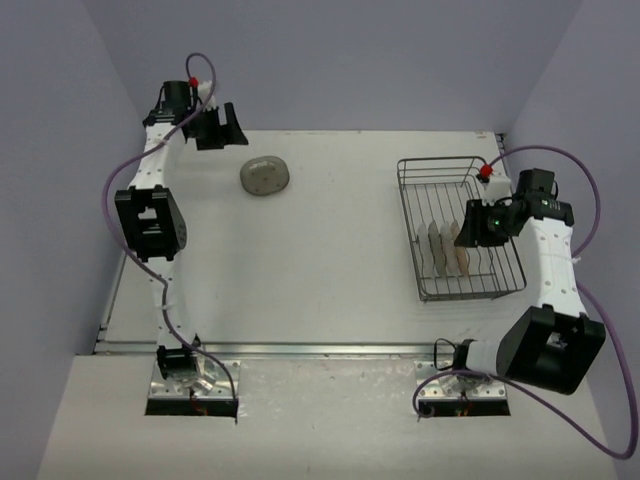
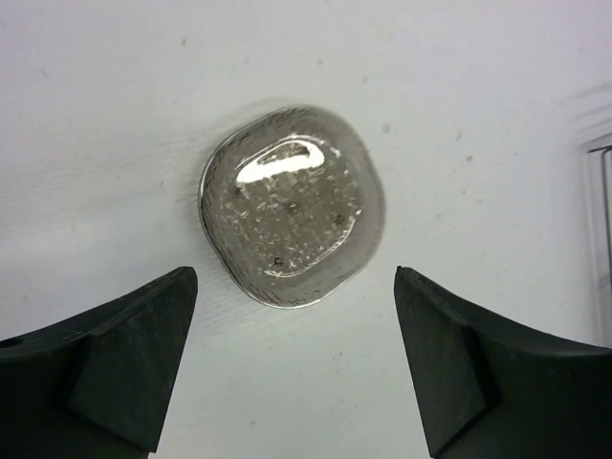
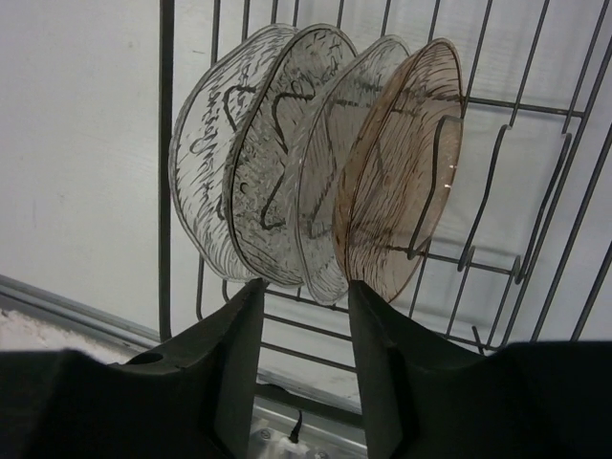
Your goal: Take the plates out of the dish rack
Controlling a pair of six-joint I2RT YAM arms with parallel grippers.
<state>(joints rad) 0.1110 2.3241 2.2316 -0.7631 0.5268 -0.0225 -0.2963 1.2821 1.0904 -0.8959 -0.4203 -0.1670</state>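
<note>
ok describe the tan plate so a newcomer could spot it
Find the wire dish rack on the table's right side. Four plates stand on edge in it. The tan plate is at the row's right end; the other three are clear.

No writing, label, brand, number or sign can be read in any view. Checked the four plates (image 3: 316, 163) just ahead of the right gripper (image 3: 306, 287), the dish rack (image 3: 166, 143) wires around them, and the lone clear plate (image 2: 292, 206) ahead of the left gripper (image 2: 295, 279). None carries a readable mark.
</note>
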